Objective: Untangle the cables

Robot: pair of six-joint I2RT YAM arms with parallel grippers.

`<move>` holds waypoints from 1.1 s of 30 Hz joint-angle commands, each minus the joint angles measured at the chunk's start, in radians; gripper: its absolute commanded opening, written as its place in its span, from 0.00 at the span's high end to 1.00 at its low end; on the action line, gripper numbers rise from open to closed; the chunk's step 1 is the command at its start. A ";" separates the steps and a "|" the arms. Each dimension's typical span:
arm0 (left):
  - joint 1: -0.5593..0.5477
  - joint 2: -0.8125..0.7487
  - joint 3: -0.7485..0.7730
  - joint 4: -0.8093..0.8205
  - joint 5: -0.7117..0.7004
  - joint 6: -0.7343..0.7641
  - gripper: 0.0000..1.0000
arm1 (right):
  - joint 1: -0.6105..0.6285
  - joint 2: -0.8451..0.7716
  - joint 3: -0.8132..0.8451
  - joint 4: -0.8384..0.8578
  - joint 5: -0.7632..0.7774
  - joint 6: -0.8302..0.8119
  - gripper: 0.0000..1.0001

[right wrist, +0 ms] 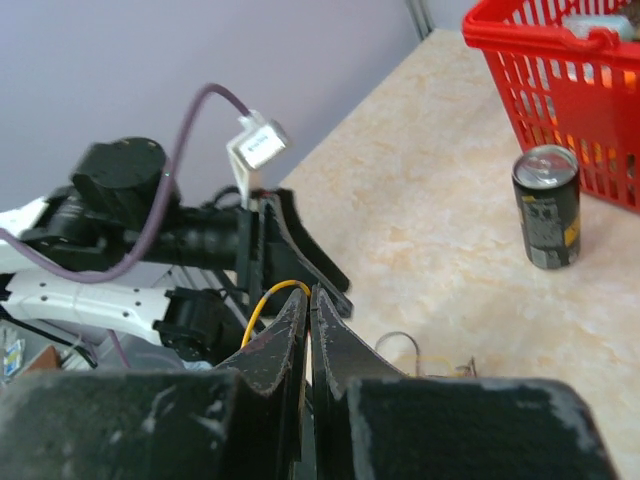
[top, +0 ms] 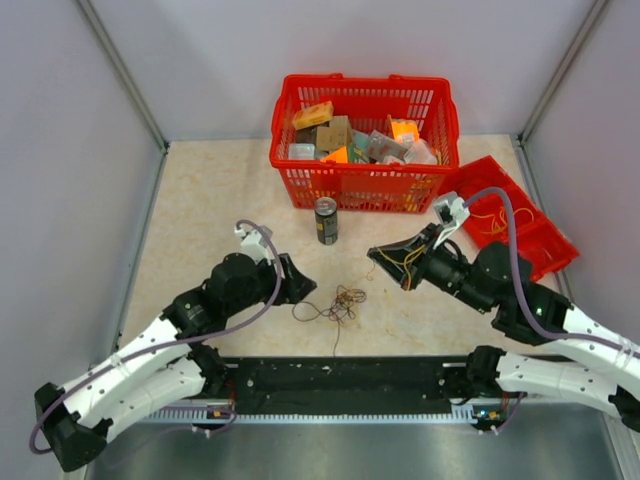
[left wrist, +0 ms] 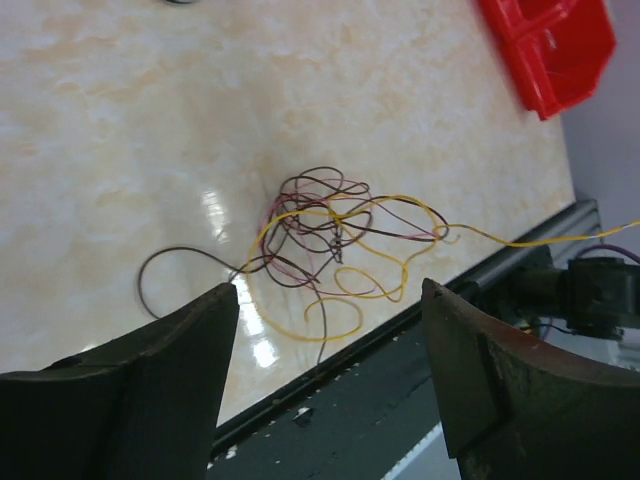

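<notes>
The cables [top: 340, 300] lie in a small tangle of dark and yellow-orange loops on the table between the two arms. In the left wrist view the tangle [left wrist: 330, 230] lies just beyond my left gripper [left wrist: 329, 290], whose jaws are wide apart and empty. From the top, my left gripper [top: 302, 287] sits just left of the tangle. My right gripper [top: 377, 256] hovers up and right of it. Its jaws [right wrist: 310, 292] are shut on a yellow cable [right wrist: 260, 302], which trails down from the fingers [top: 405, 265].
A dark drink can [top: 326, 220] stands behind the tangle, in front of a red basket [top: 365, 185] full of small packages. A red tray [top: 545, 245] at the right holds more yellow wire. A black rail [top: 340, 375] runs along the near edge.
</notes>
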 commanded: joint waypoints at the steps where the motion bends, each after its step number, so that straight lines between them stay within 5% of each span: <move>1: 0.003 0.110 -0.055 0.304 0.272 -0.006 0.21 | -0.009 0.025 0.079 0.090 -0.067 0.018 1.00; 15: -0.109 0.708 0.036 0.634 0.378 -0.104 0.21 | -0.009 0.048 0.146 0.147 -0.145 0.051 1.00; 18: -0.106 0.782 0.043 0.674 0.334 -0.136 0.31 | -0.009 0.051 0.161 0.154 -0.160 0.056 1.00; 22: -0.090 0.851 0.041 0.703 0.286 -0.176 0.60 | -0.009 0.063 0.204 0.160 -0.177 0.051 1.00; 25: -0.038 0.862 0.001 0.703 0.269 -0.201 0.70 | -0.009 0.066 0.249 0.144 -0.177 0.027 1.00; 33: 0.142 0.544 -0.148 0.492 0.127 -0.132 0.72 | -0.009 0.031 0.217 -0.036 -0.029 -0.041 1.00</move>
